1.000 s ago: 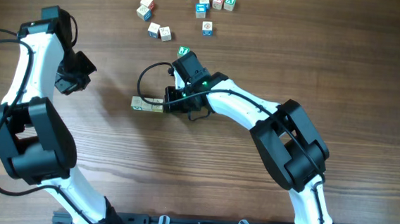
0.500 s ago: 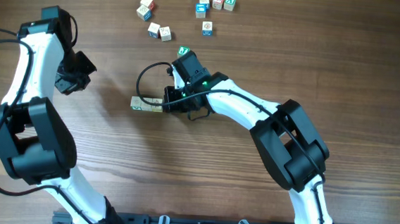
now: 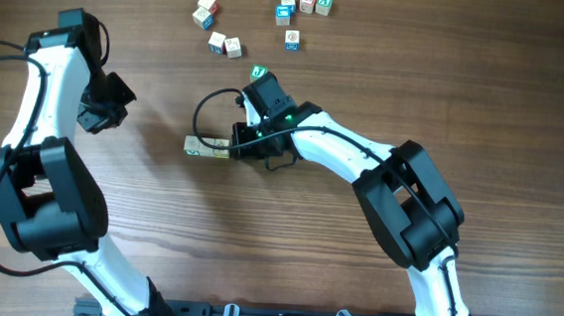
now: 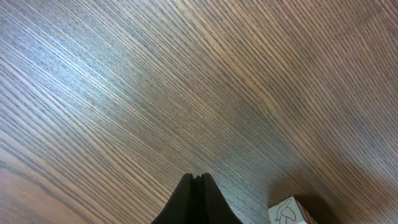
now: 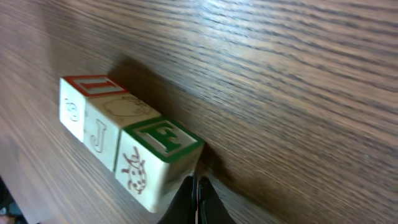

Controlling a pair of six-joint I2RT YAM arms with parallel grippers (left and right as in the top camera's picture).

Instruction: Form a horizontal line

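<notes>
Overhead, 9 o'clock side: the left tool is clenched with nothing between its tips, over the dark wood-grain desk. At 4 o'clock from it lies the row of three pale wooden letter cubes, straight and edge to edge, running 9-to-3. The right tool is clenched and empty, tips against the row's 3 o'clock end. At 12 o'clock are scattered loose letter cubes.

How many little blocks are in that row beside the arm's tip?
3, touching edge to edge: the red-topped block at the far end, the J block in the middle, the green E block nearest the right tool. None looks hidden.
</notes>
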